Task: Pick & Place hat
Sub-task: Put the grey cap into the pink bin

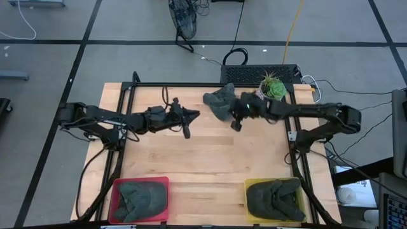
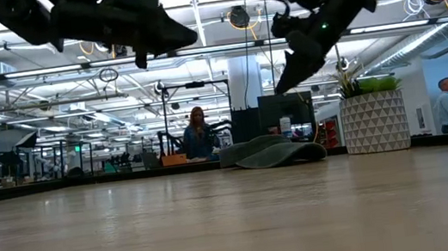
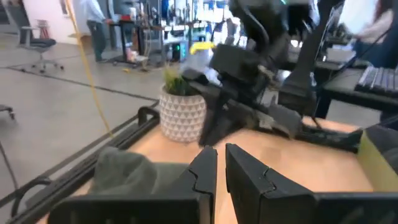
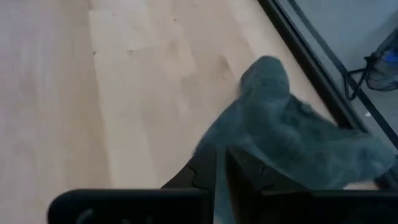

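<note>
Two dark arms are hanging above a wooden table as a grey-green hat is lying slumped near the far edge, at about twelve o'clock from the table's centre, just beside a potted plant at its three o'clock; the right gripper is hovering just at the hat's four o'clock, fingers nearly together and empty, raised clear of the wood in the low view; the left gripper is waiting at the hat's eight o'clock, fingers likewise close together, holding nothing. A red bin and a yellow bin, each already holding dark hats, are sitting at the near edge. The risk: fingers this narrow are likely pinching only a fold, or nudging the limp fabric toward the plant pot and table frame.
</note>
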Tool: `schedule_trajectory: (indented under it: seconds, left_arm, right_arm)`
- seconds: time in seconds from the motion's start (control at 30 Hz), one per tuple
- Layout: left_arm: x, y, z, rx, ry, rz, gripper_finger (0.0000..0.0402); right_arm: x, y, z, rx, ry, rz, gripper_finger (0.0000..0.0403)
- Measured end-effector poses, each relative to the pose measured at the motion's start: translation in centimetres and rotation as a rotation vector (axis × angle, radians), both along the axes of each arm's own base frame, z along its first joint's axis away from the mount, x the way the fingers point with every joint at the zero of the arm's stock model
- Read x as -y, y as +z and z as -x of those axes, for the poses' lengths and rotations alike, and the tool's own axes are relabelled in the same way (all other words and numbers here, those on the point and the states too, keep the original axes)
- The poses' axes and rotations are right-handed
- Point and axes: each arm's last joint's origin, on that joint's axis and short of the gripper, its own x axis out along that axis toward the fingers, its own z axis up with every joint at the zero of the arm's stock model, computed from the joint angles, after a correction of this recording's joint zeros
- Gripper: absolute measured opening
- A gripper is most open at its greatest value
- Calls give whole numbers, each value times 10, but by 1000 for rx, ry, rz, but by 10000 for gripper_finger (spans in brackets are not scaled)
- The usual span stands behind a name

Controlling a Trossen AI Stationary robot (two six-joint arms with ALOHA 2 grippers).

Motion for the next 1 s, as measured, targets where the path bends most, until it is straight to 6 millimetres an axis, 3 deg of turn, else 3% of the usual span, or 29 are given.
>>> schedule_trajectory:
  seconds: [0.2,0.53,0.77,1.0]
  left_arm:
    - [-9,13,17,-60,-87,-37,37]
    - [-19,42,60,-67,-311,-29,37]
    - [-15,44,78,-144,-333,-39,37]
    - [-12,37,79,-213,-352,-10,37]
  right_arm:
    - [38,6,-20,-78,90,20,45]
    - [86,-21,-59,-330,104,7,79]
    - [103,-26,-62,-407,108,14,80]
    - [104,-26,-59,-425,104,2,80]
